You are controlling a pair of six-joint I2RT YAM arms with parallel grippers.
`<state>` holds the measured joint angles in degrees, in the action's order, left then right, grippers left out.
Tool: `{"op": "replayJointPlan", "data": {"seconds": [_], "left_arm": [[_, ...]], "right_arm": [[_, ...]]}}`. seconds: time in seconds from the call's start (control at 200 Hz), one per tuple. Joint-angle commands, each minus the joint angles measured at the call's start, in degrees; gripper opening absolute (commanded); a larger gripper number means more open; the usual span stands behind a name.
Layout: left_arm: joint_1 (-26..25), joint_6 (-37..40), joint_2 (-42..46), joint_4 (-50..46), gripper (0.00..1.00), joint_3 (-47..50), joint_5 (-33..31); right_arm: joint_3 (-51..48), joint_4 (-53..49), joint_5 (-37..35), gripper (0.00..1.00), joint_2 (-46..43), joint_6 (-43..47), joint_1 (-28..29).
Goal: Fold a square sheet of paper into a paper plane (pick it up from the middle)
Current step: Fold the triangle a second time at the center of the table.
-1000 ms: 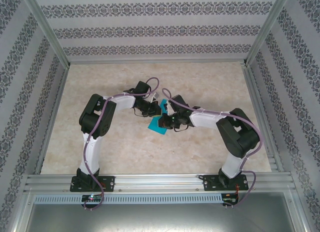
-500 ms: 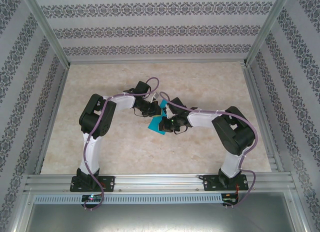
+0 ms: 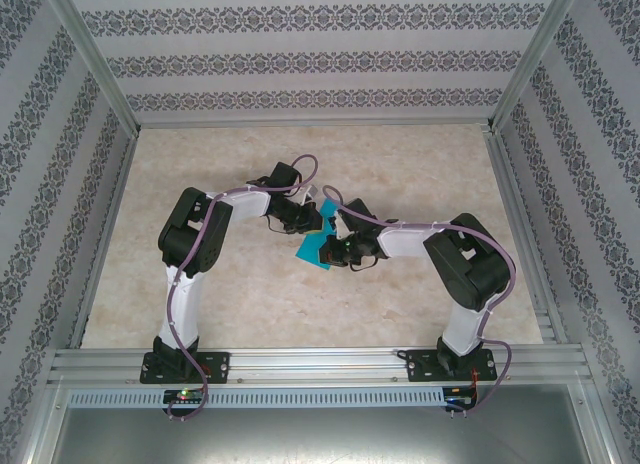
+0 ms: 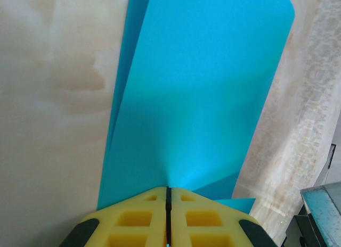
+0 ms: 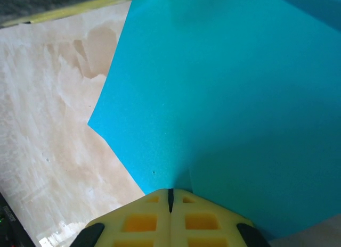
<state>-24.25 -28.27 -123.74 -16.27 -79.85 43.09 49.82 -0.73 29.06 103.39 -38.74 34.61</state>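
Where the yellow fingertips of the left pincer point(image 4: 168, 189) close to a slight gap, they clamp one edge of the square sheet of paper point(image 4: 202, 98). Its cyan face runs away from the tips, and a second layer shows along its left side. Right pincer point(image 5: 170, 192): closed flat on another edge of the same sheet. The sheet sits between the two pincers at the middle of the desk point(image 3: 400, 164); contact with the surface cannot be told. Left arm point(image 3: 190, 234) and right arm point(image 3: 470, 264): each rises from the near rail, elbow bent outward, forearm angled inward, wrists close together.
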Motion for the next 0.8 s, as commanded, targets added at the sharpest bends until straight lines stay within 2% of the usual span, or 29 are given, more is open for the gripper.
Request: {"op": "replayJointPlan", "data": {"seconds": [0.0,0.205,0.794], "left_arm": [[0.26,2.46,-5.59,-4.28,0.11,2.16,-6.44],[0.52,2.61,-6.15,-4.71,0.11,1.91,-6.76],[0.82,3.57,-7.26,-6.29,0.11,0.31,-6.87]], "right_arm": [[-2.24,-0.50,-0.34,0.05,-0.26,-0.41,-0.38],[-5.36,1.78,0.74,0.05,-1.22,-1.86,-0.25],[-8.50,-2.10,0.36,0.05,-4.64,-1.19,1.07]]}}
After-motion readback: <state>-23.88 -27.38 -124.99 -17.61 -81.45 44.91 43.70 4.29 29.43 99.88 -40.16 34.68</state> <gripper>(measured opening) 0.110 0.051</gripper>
